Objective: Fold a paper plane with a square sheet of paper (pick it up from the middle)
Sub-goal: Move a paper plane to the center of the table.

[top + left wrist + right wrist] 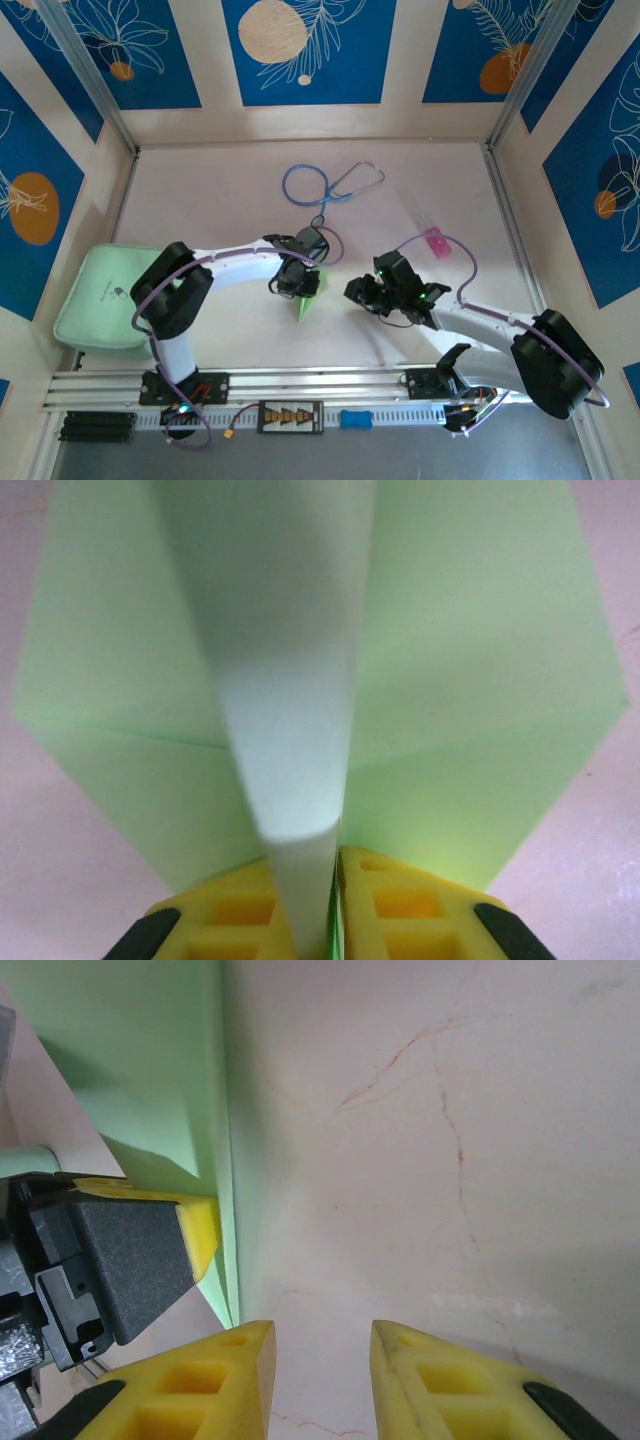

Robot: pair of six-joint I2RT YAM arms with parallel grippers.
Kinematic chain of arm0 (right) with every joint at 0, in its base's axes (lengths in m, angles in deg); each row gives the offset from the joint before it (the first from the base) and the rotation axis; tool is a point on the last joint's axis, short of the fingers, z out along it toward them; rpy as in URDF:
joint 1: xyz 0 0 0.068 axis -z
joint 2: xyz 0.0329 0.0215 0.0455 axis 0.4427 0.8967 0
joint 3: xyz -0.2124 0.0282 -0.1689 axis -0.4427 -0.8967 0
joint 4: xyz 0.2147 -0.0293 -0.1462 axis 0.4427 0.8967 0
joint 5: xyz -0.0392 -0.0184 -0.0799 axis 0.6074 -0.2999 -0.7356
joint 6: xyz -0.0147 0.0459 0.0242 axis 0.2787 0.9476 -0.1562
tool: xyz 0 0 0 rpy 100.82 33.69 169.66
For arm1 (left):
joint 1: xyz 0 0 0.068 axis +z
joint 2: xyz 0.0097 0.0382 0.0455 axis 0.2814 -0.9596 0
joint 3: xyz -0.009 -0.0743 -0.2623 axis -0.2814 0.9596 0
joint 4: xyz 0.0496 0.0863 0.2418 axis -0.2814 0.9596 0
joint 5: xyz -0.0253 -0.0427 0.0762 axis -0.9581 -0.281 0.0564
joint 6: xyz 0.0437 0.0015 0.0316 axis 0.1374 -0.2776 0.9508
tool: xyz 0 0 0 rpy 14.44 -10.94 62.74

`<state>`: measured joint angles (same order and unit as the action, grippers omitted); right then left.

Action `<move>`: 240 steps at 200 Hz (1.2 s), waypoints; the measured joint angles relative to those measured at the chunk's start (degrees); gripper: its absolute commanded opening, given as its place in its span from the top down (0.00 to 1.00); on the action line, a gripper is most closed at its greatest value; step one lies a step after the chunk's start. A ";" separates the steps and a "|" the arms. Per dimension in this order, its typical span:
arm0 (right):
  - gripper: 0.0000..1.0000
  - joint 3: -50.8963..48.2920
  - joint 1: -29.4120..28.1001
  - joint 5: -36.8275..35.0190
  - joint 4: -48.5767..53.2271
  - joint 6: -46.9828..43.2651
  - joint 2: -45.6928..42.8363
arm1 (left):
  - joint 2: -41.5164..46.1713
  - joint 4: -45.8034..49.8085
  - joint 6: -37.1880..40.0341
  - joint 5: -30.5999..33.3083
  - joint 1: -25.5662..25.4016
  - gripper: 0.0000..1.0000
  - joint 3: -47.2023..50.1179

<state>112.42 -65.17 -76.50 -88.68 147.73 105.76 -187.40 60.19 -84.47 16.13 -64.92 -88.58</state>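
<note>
Pink counter (220, 190) boxed by blue floral walls (305, 60)
Left end effector (335, 875) pinches the paper plane (480, 680); right end effector (322, 1345) spread at its 3 o'clock

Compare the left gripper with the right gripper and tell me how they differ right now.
The left gripper is shut on the paper plane, pinching its centre fold. The right gripper stands open with nothing between its jaws. The left gripper sits on the paper, while the right gripper is just beside the paper's edge, over the bare table. Both have yellow fingertips with square cut-outs.
</note>
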 measured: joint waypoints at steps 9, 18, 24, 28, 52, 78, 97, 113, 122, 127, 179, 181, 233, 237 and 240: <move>0.68 -0.02 0.04 0.00 0.02 0.00 -0.02 | -0.20 0.55 -0.04 0.24 -0.02 0.80 -0.04; 0.68 -0.02 0.04 0.00 0.04 0.00 -0.02 | -0.35 0.96 -0.02 0.44 -0.02 0.80 -0.20; 0.68 -0.02 0.04 0.00 0.04 0.00 -0.02 | -0.42 1.22 0.00 0.52 -0.04 0.80 -0.37; 0.68 -0.02 0.04 0.00 0.04 0.00 -0.02 | -0.48 1.36 0.00 0.63 -0.04 0.80 -0.50; 0.68 -0.02 0.04 0.00 0.04 0.00 -0.02 | -0.55 1.55 0.00 0.85 -0.04 0.80 -0.85; 0.68 -0.02 0.04 0.00 0.04 0.00 0.00 | -0.87 1.68 -0.02 0.87 -0.09 0.80 -0.85; 0.68 -0.02 0.04 0.02 0.02 0.00 0.00 | -1.20 1.66 -0.46 1.11 -0.11 0.80 -0.87; 0.68 -0.02 0.04 0.00 0.00 0.00 0.00 | -1.40 1.70 -1.09 1.51 -0.35 0.78 -1.11; 0.68 -0.15 0.04 0.00 -0.11 0.00 0.00 | -1.66 1.77 -1.38 1.79 -0.66 0.76 -1.36; 0.68 -0.28 0.04 0.02 -0.15 0.00 -0.02 | -1.79 1.86 -1.64 2.12 -0.83 0.76 -1.53; 0.68 -2.60 0.28 0.02 0.09 0.00 -3.08 | -2.43 1.86 -4.70 5.03 -3.13 0.70 -2.32; 0.68 -2.71 0.33 0.02 0.13 0.00 -3.39 | -2.45 1.86 -4.92 5.11 -3.21 0.70 -2.34; 0.66 -6.08 2.19 0.20 0.31 0.13 -10.03 | -3.17 2.51 -10.12 8.24 -4.81 0.67 -3.19; 0.65 -6.32 2.40 0.24 0.33 0.17 -10.62 | -3.28 2.60 -10.58 8.52 -4.92 0.66 -3.37; 0.65 -6.45 2.56 0.26 0.37 0.17 -10.99 | -3.30 2.62 -10.88 8.63 -4.98 0.66 -3.43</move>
<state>105.98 -62.62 -76.24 -88.31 147.91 94.77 -190.70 62.81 -95.36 24.77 -69.91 -92.01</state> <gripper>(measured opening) 0.340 0.328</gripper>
